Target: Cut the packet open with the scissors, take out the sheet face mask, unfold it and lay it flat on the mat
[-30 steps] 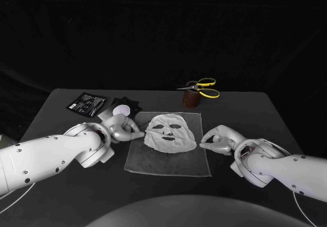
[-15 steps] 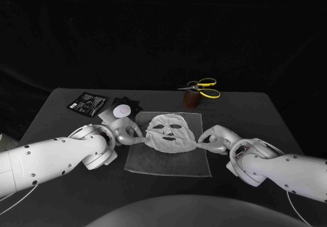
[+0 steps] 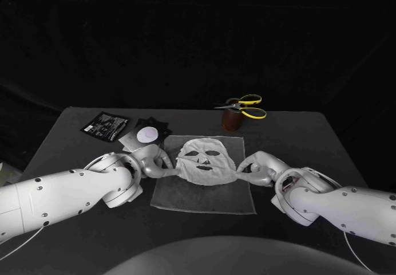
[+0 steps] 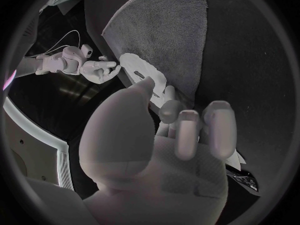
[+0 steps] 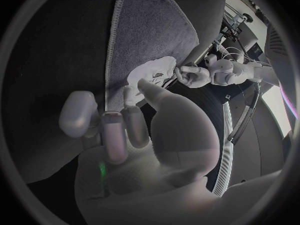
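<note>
Mask [image 3: 206,160] side edges hidden by fingers [image 4: 187,135], contact with mat [image 3: 202,195] unclear, left hand [image 3: 151,162] at its left edge, right hand [image 3: 257,169] pinching right edge.

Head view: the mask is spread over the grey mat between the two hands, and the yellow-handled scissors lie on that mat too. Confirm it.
One point is wrong. The head view shows the scissors at the top of a brown holder beyond the far edge of the mat, not on it. The mask is indeed spread over the mat between the left hand and the right hand.
</note>
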